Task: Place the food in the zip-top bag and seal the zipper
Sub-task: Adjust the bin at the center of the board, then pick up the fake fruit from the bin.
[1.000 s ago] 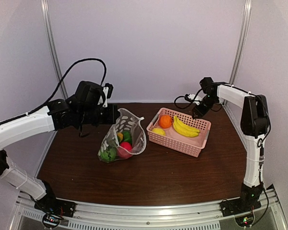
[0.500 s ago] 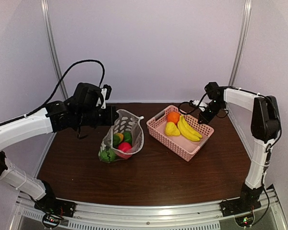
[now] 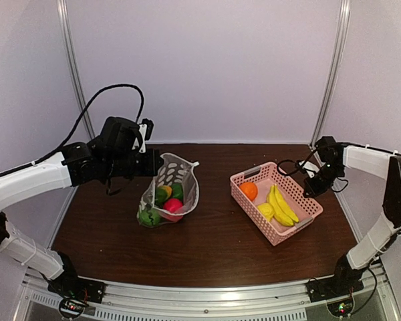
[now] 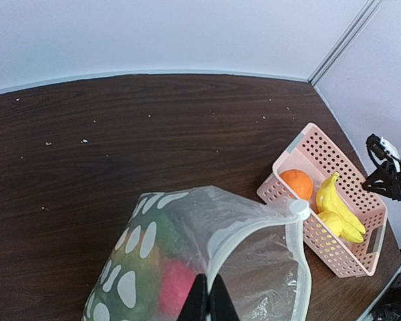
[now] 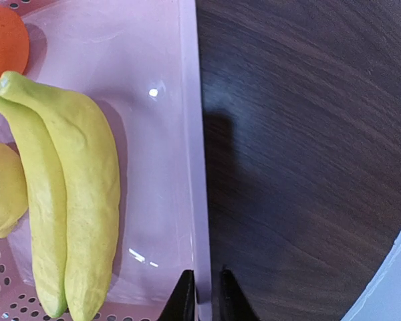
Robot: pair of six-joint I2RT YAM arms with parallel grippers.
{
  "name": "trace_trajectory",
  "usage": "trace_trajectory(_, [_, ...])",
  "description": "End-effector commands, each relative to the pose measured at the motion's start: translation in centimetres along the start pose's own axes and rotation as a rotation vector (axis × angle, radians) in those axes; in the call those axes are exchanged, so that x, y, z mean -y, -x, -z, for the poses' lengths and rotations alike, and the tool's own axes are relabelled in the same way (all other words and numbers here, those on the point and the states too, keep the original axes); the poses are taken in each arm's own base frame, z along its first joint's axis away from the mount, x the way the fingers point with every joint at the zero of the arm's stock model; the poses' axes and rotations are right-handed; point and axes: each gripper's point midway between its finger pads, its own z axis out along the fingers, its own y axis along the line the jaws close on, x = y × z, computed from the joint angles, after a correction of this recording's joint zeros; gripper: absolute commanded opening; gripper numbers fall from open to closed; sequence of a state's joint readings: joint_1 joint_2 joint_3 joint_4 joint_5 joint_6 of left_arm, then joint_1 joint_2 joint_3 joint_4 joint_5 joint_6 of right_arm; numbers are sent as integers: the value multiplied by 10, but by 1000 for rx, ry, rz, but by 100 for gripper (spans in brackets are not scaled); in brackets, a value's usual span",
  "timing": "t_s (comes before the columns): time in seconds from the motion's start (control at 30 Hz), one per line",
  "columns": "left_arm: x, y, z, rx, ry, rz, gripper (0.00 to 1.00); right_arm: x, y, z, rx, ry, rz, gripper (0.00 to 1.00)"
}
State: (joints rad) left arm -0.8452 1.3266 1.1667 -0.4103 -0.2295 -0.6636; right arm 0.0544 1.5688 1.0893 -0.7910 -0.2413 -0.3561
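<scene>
The clear polka-dot zip-top bag (image 3: 177,182) stands open on the table, holding a red apple (image 3: 173,205) and green vegetables (image 3: 149,216). My left gripper (image 3: 155,162) is shut on the zipper strip at the bag's mouth (image 4: 235,235); its fingertips (image 4: 208,301) pinch the strip, and the white slider tab (image 4: 299,208) sits at the far end. The pink basket (image 3: 301,224) holds the orange ball (image 3: 248,190), bananas (image 3: 281,206) and lemon (image 3: 266,211). My right gripper (image 3: 312,189) is shut on the basket's rim (image 5: 195,134), beside the bananas (image 5: 80,221).
The basket lies at the right of the dark wooden table (image 3: 214,247), well apart from the bag. White walls and metal frame posts (image 3: 331,67) close in the back and sides. The right arm's cable (image 3: 291,165) loops near the basket's far corner.
My right gripper has dragged the basket to the right and turned it, away from the bag. The fruit shifted inside it. My left gripper has kept holding the bag's mouth.
</scene>
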Motion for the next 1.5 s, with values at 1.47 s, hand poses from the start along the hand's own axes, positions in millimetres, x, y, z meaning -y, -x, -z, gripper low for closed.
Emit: trace_trajectory(1.47, [17, 21, 0, 28, -50, 11, 0, -49, 79, -27, 79, 169, 121, 60])
